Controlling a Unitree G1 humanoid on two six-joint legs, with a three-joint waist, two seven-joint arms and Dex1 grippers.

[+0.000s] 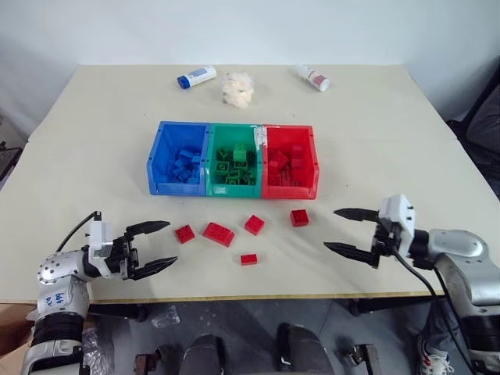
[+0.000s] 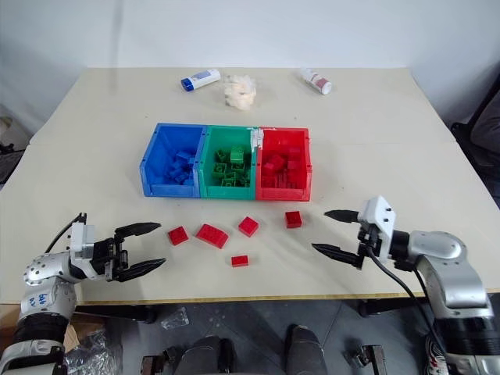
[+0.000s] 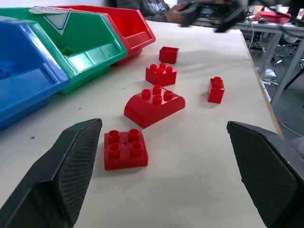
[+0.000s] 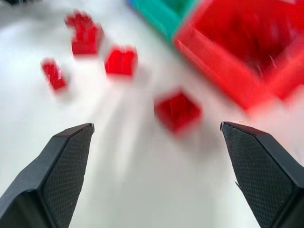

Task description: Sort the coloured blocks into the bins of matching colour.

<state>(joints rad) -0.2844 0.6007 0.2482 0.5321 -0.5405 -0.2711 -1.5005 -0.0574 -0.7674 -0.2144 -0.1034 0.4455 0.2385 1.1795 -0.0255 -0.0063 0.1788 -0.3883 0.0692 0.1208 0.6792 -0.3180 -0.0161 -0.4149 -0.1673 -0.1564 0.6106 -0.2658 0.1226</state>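
Several red studded blocks lie loose on the table in front of the bins: a square one (image 1: 185,233), a wider curved one (image 1: 219,233), another (image 1: 254,224), one (image 1: 299,217) nearest the red bin, and a small one (image 1: 248,258) closest to the front edge. The blue bin (image 1: 154,160), green bin (image 1: 232,190) and red bin (image 1: 315,164) stand joined in a row, each holding bricks of its own colour. My left gripper (image 1: 170,244) is open just left of the square block (image 3: 125,149). My right gripper (image 1: 332,229) is open and empty, right of the blocks.
Two white bottles (image 1: 196,76) (image 1: 312,77) and a crumpled white wad (image 1: 237,88) lie at the far edge of the table. The front table edge runs just below both grippers. Bare tabletop lies on either side of the bins.
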